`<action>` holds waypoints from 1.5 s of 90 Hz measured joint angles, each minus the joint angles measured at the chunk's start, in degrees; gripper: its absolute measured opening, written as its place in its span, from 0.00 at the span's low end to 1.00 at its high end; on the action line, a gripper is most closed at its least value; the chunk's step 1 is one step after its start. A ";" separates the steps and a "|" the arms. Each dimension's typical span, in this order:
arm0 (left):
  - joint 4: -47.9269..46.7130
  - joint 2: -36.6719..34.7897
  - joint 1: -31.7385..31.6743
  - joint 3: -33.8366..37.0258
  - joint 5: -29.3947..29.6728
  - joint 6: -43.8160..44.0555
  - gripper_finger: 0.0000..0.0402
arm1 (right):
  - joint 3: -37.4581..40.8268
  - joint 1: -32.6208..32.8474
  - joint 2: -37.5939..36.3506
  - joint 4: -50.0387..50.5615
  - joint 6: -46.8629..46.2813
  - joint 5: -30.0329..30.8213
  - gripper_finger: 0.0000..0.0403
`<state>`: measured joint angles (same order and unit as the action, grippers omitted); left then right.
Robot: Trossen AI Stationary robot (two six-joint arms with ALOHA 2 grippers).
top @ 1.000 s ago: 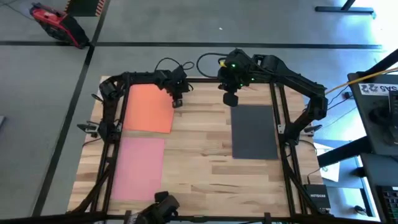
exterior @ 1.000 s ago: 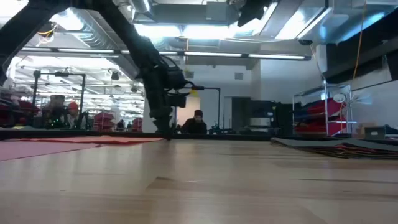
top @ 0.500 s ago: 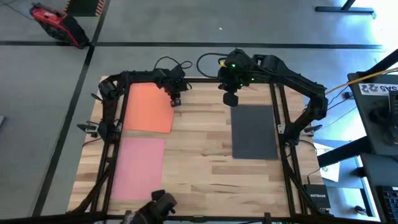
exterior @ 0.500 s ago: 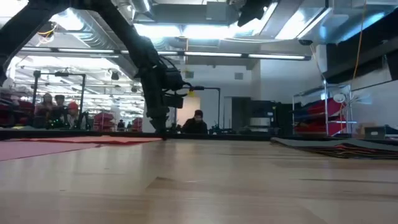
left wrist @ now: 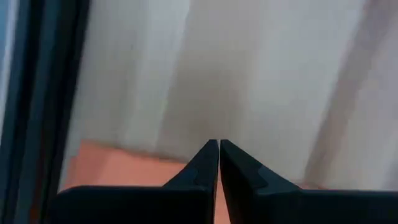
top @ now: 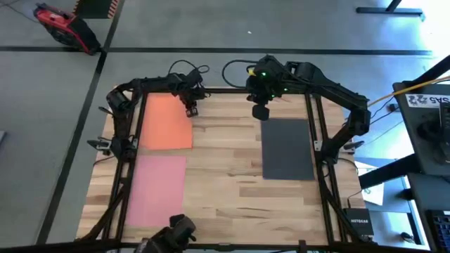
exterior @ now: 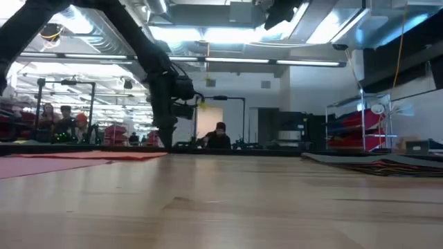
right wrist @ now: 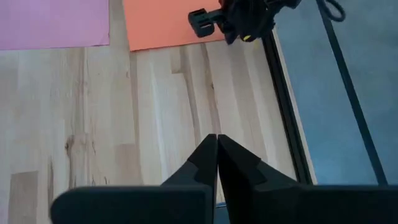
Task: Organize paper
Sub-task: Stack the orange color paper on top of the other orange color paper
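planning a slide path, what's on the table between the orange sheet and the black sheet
Nothing: the high view shows only bare wooden tabletop between the orange sheet and the black sheet. The left gripper sits at the orange sheet's far right corner.

Three sheets lie on the counter [top: 225, 186]: one orange [top: 166, 122], one pink [top: 156, 188], one black [top: 286, 148].

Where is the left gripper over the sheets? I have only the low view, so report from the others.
Observer: High view: the left gripper is at the orange sheet's far corner, on the side toward the table's middle.
Operator: Report its fingers.
Observer: Left wrist view: the fingertips are closed together, with orange below them.
Operator: Now place the right gripper.
Observer: High view: the right gripper hangs just beyond the black sheet's far edge.
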<state>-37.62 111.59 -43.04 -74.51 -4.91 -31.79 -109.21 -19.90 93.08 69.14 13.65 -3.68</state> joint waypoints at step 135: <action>-1.55 -9.38 23.94 8.53 -9.99 13.35 0.00 | 0.07 0.00 0.01 -0.02 0.35 0.00 0.00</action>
<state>-39.17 102.21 -19.10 -65.99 -14.90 -18.44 -109.14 -19.90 93.09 69.12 14.00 -3.68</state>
